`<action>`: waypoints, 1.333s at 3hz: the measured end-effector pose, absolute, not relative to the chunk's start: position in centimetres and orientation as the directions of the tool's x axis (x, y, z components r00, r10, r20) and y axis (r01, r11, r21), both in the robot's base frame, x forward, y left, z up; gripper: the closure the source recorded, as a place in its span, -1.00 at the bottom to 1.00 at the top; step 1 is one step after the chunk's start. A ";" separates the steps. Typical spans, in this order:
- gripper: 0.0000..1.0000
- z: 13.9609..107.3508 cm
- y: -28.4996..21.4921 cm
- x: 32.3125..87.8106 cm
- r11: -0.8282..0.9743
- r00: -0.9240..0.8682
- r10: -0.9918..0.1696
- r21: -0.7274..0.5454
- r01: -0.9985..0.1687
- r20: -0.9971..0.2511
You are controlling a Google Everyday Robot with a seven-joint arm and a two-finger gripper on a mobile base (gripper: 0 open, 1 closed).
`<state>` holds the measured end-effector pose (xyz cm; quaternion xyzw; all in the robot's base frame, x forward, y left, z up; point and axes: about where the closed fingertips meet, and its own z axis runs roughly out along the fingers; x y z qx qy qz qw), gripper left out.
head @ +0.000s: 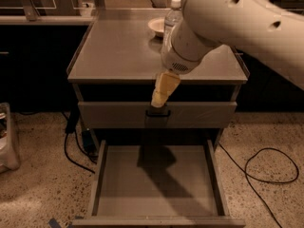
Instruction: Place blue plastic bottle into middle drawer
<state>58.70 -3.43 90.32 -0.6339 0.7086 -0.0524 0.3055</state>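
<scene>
The blue plastic bottle [172, 18], clear with a white cap, stands upright at the back of the cabinet top, its lower right part hidden by my arm. My gripper [160, 97] hangs empty in front of the cabinet's front edge, pointing down, well in front of and below the bottle. Its tip is just above the black handle of the closed drawer front [114, 115]. The middle drawer [118, 184] is pulled out below, with nothing on its flat grey floor except my arm's shadow.
A small white bowl [156, 26] sits just left of the bottle. The grey cabinet top [118, 51] has a low raised rim. Black cables [266, 175] lie on the speckled floor to the right and left of the cabinet. A counter runs behind.
</scene>
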 end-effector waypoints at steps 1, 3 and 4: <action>-1.00 89.6 -4.8 62.5 0.248 -0.080 -0.941 -0.508 -0.825 -0.328; -1.00 90.2 -4.6 63.4 0.262 -0.077 -0.933 -0.516 -0.816 -0.352; -1.00 92.4 -5.6 67.0 0.294 -0.058 -0.919 -0.580 -0.760 -0.390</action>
